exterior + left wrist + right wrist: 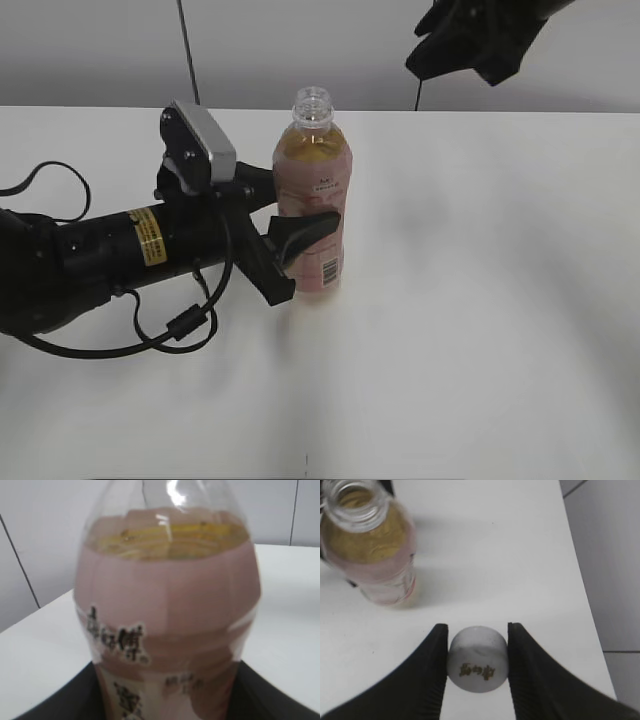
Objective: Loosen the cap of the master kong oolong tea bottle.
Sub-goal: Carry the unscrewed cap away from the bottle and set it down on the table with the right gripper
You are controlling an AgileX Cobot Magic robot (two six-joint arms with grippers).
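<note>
- Just above the white table (480,330), the master kong oolong tea bottle (313,195) was held upright with its neck open and threads bare, so the loosening looked finished and more: the cap was off entirely.
- The left gripper (290,235) was clamped around the bottle's pink label, steadying it.
- The right gripper (477,665) held the cap (477,659) pinched between its jaws, up and away from the bottle.
- What was left was probably only setting things down.
- The exterior view cropped the right arm; the left wrist view was blurred, its jaws barely visible.
</note>
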